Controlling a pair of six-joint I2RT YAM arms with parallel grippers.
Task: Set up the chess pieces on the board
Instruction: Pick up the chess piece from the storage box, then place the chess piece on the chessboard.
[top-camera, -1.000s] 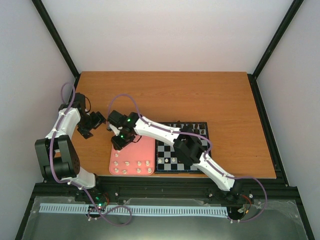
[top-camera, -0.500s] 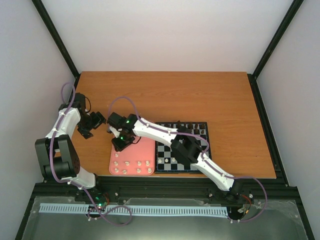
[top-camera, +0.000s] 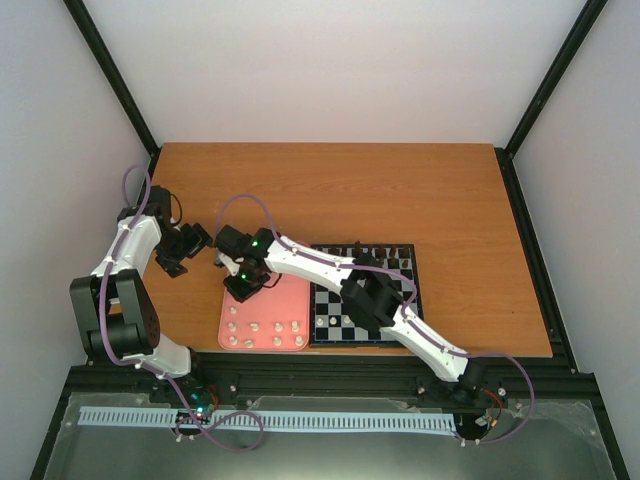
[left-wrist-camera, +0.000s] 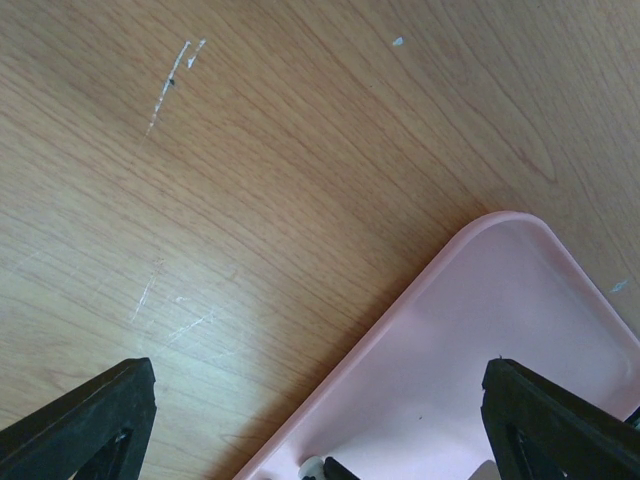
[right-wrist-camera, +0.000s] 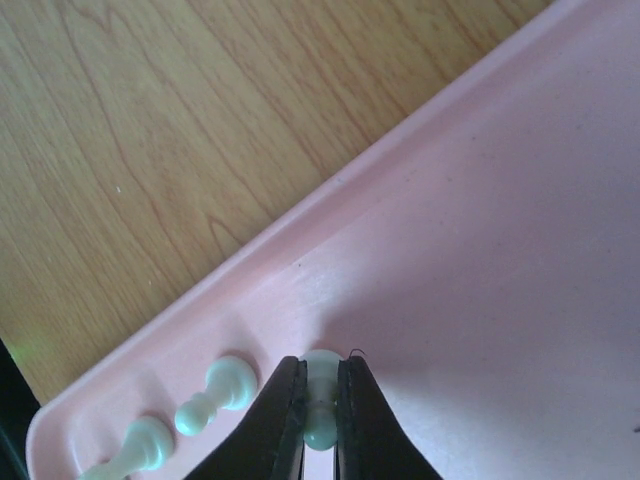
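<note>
Now R gripper (right-wrist-camera: 320, 385) nips chess piece (right-wrist-camera: 322, 360) in tray (right-wrist-camera: 480, 230), pieces (right-wrist-camera: 215, 395) beside; L gripper (left-wrist-camera: 318, 375) wide-open.

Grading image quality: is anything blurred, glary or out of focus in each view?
Top external: soft; chess pieces on the pink tray are mere dots. Left wrist: wood grain crisp, left fingers soft. Right wrist: pinched piece and right fingers out of focus. No harsh glare.

Soft, even, bright light. The fingers (right-wrist-camera: 272, 428) of the right gripper (right-wrist-camera: 320, 425) and the chess piece (right-wrist-camera: 320, 366) pinched between them are blurred and greenish-tinted. A faint shadow lies beside them on the pink tray (right-wrist-camera: 480, 250). Ahead of the left gripper (left-wrist-camera: 320, 405), the table (left-wrist-camera: 250, 200) grain is sharp.
</note>
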